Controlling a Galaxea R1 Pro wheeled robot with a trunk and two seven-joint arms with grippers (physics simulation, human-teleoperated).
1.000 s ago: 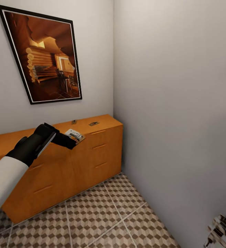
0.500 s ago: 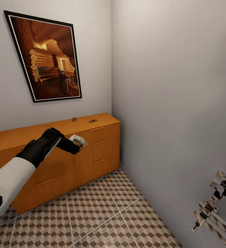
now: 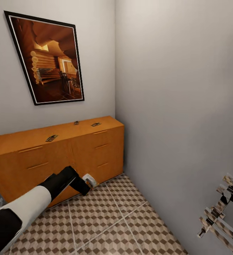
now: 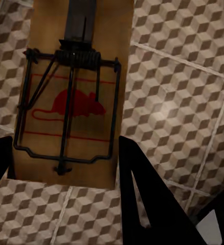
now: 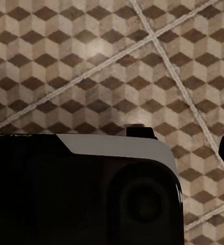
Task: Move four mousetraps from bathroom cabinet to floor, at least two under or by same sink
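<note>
The left gripper (image 3: 89,183) is holding a mousetrap (image 4: 71,102) between closed jaws low over the floor (image 3: 123,212) by the cabinet (image 3: 95,148); it should be laying it flat before opening.

The left arm (image 3: 27,209) is built in sections: a glossy black shell nearest the body, then a long white tube, then a matte black forearm that narrows toward the wrist. At its end sits a white left gripper (image 3: 87,184), small and blocky. Up close, its fingers (image 4: 142,194) are flat, dark, wedge-shaped blades, the right one with a long narrow slot through it, and a white panel with a tiny pale marking shows beside them. On the other arm, a bulky black casing (image 5: 81,199) has a white curved cover along one edge and a round, recessed socket moulded into its face.
</note>
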